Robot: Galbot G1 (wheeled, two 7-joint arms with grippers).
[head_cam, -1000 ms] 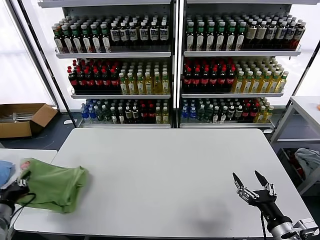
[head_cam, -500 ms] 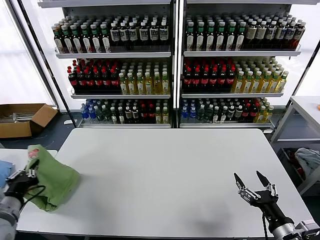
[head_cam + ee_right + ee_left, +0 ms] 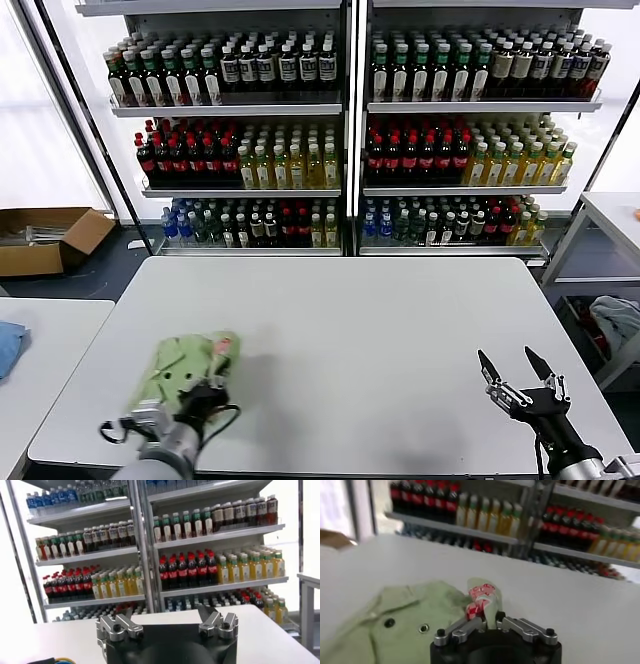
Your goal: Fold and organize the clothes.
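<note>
L side of the white table [image 3: 350,330]: light-green polo shirt [image 3: 185,368] held up over the front-left area, collar + small buttons visible in L wrist view [image 3: 395,625]. Left gripper [image 3: 200,398] moves fast above the table w/ fingers pinched together on the cloth; L wrist view shows the fingertips [image 3: 490,619] closed right at a fold bearing the red-and-white checkered print [image 3: 480,597], detail the head view gives only as a small reddish spot. Blue cloth [image 3: 8,345] on a separate side table far L, head view only. Behind the table, shelves of bottles [image 3: 350,130]. R side: right gripper [image 3: 520,372] hovers over bare tabletop near the front-right corner, well apart from the shirt, fingers spread wide. R wrist view shows its own two fingers [image 3: 117,626] apart, shelves beyond, no clothing
</note>
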